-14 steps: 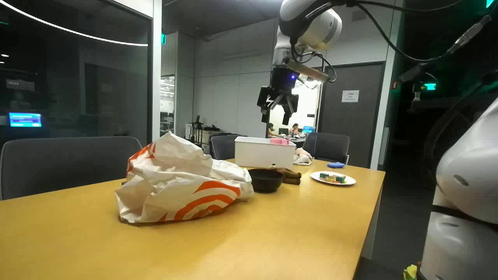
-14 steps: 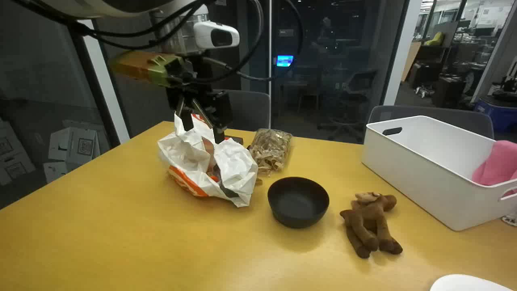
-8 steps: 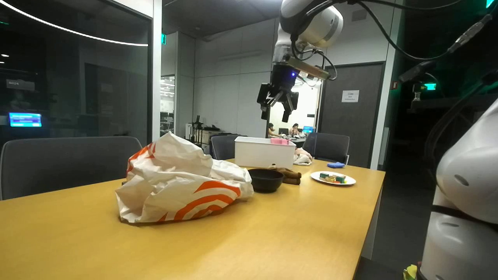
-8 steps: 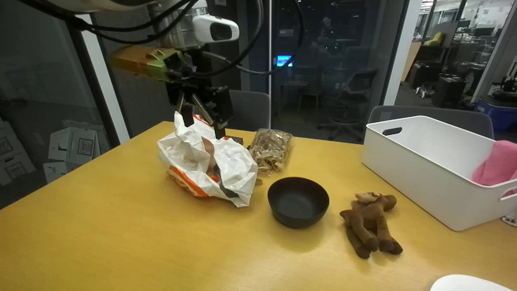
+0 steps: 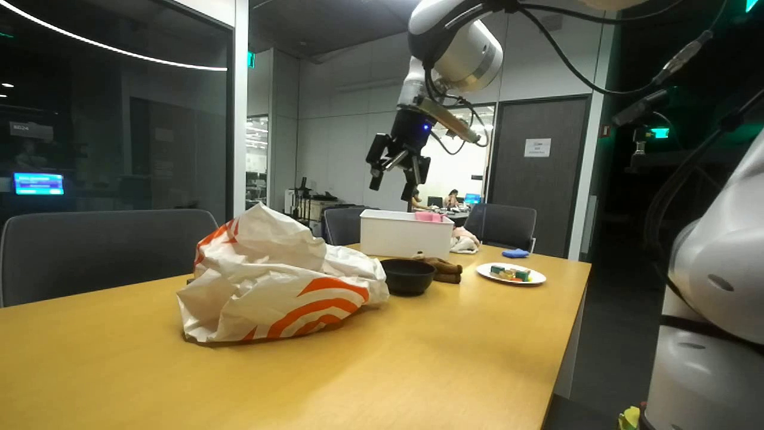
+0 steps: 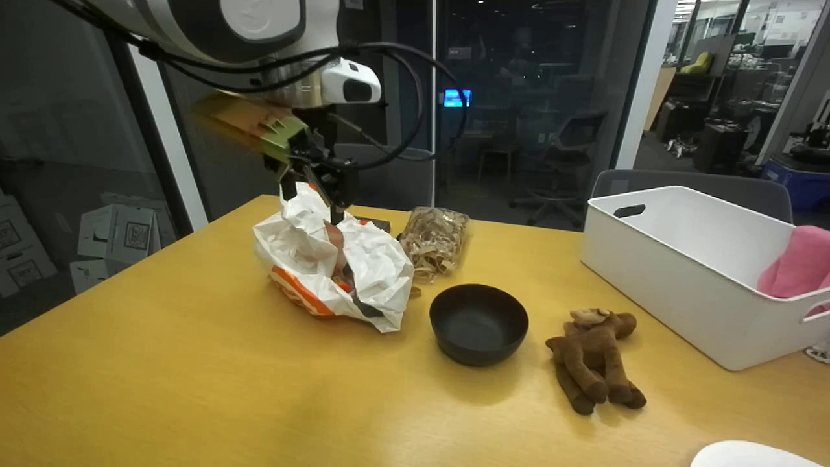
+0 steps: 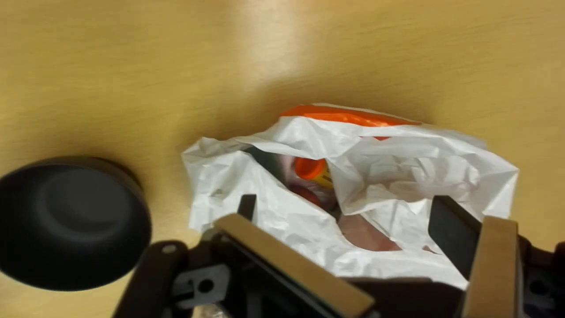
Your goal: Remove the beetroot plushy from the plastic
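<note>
Hanging tilted over the table (image 5: 418, 370), the hand (image 5: 393, 186) has its fingers (image 7: 454, 234) spread wide and sits clear of the crumpled white bag (image 5: 268, 280) in an exterior view. In the wrist view the bag's mouth opens below the hand, showing through the gap between the fingers. Several things lie inside, partly hidden by the folds: an orange and yellow tube (image 7: 311, 168), a dark red curve (image 7: 306, 194) just beside it, a dark green shape (image 7: 267, 161), and a dusky pink lump (image 7: 366, 234) on the hand's side of the opening. Which of these, if any, is the beetroot toy cannot be told. In an exterior view the pink lump appears just beneath a fingertip, between two flaps of the bag. Near the bag are a black bowl (image 6: 476, 353) and a clear packet (image 6: 434, 243) of brown strips. Farther off are a brown toy animal (image 6: 593, 363), a plate (image 6: 752, 455) and a white bin (image 6: 668, 292) with something pink (image 6: 792, 266) in it.
</note>
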You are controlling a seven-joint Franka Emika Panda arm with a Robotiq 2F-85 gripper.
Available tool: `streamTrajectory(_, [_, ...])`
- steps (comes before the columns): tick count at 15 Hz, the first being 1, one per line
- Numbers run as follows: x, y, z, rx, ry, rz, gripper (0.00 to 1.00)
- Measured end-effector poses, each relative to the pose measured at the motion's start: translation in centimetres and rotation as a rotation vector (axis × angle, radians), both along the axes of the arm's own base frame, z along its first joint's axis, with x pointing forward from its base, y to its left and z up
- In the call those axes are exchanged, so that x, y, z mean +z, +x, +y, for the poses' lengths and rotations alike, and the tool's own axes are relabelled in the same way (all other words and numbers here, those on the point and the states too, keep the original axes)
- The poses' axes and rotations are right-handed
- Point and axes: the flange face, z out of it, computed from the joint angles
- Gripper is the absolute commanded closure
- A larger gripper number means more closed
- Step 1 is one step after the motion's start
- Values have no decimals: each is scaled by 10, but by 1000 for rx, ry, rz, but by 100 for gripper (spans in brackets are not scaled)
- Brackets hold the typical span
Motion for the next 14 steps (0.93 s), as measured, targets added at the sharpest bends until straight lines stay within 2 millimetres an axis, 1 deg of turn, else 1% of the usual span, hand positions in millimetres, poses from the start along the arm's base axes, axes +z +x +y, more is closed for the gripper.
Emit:
streamTrajectory(2, [-7, 19, 6, 9, 105, -36, 0])
streamTrajectory(3, [-11, 28, 5, 6, 163, -49, 0])
streamTrajectory(5, [-23, 43, -6, -9, 281, -65, 0])
streamTrajectory(8, [-49, 62, -27, -48, 457, -77, 0])
streamTrajectory(10, [-66, 72, -33, -66, 577, -62, 0])
streamTrajectory(12, [-81, 80, -30, -65, 674, -30, 0])
streamTrajectory(14, [-99, 88, -22, -63, 683, 14, 0])
